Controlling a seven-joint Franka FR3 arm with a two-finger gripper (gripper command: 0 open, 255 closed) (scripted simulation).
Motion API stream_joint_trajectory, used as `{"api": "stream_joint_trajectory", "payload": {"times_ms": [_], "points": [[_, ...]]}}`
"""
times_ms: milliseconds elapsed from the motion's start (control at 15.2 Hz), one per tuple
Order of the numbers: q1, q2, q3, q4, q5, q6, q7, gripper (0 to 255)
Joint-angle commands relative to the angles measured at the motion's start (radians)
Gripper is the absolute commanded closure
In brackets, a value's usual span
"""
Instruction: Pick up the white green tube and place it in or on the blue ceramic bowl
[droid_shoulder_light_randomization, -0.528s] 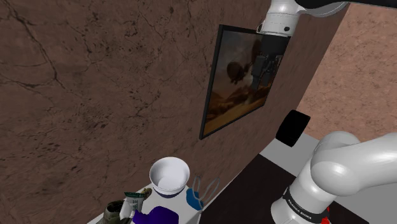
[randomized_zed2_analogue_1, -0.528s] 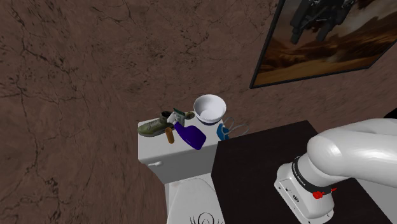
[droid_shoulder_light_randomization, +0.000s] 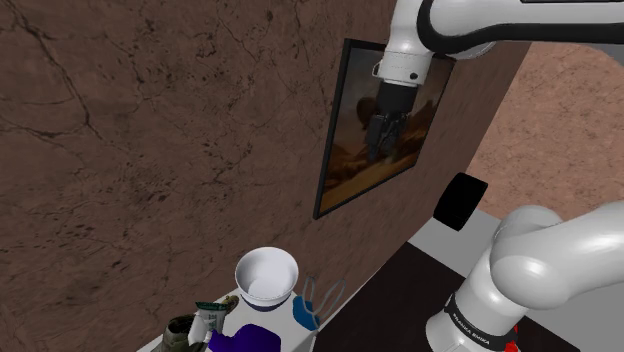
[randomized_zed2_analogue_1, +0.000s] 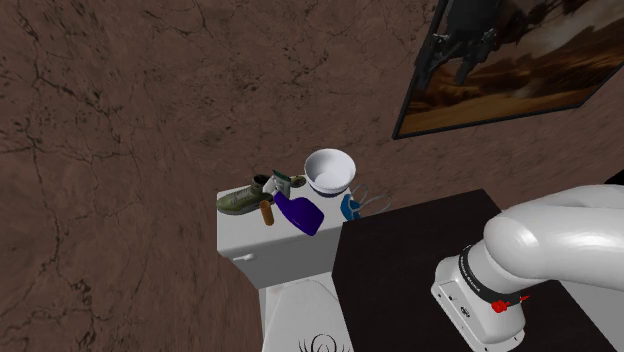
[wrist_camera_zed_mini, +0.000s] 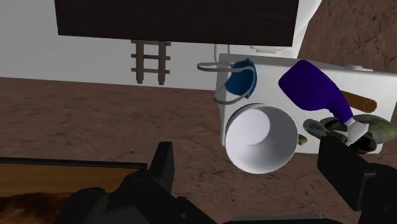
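Note:
The white and green tube (droid_shoulder_light_randomization: 211, 315) lies on a small white top (randomized_zed2_analogue_1: 240, 238), wedged between an olive shoe and the bowl; it also shows as the tube (randomized_zed2_analogue_1: 281, 183). The bowl (droid_shoulder_light_randomization: 266, 275) looks white with a faint blue rim and stands upright and empty, seen too as the bowl (randomized_zed2_analogue_1: 329, 170) and the bowl (wrist_camera_zed_mini: 261, 139). My gripper (droid_shoulder_light_randomization: 380, 142) hangs high above these, in front of a framed picture, and appears as the gripper (randomized_zed2_analogue_1: 458, 62) as well. The gripper (wrist_camera_zed_mini: 248, 156) is open, its fingers far apart, holding nothing.
A purple bottle (randomized_zed2_analogue_1: 300, 213), an olive shoe (randomized_zed2_analogue_1: 241, 199), a brown cylinder (randomized_zed2_analogue_1: 266, 212) and a blue-handled object (randomized_zed2_analogue_1: 350, 207) crowd the same top. A framed picture (droid_shoulder_light_randomization: 370, 130) hangs on the brown wall right behind the gripper. A black surface (randomized_zed2_analogue_1: 400, 260) adjoins the white top.
The arm has swung toward the shoulder view's left, carrying the gripper left across the picture. The things on the white top have not moved.

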Motion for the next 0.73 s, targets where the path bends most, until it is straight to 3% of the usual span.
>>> {"api": "stream_joint_trajectory", "payload": {"times_ms": [0, 660], "points": [[0.018, 0.033, 0.029, -0.030, 0.019, 0.067, 0.011, 0], [0.084, 0.284, 0.152, -0.084, 0.068, 0.381, 0.038, 0]]}}
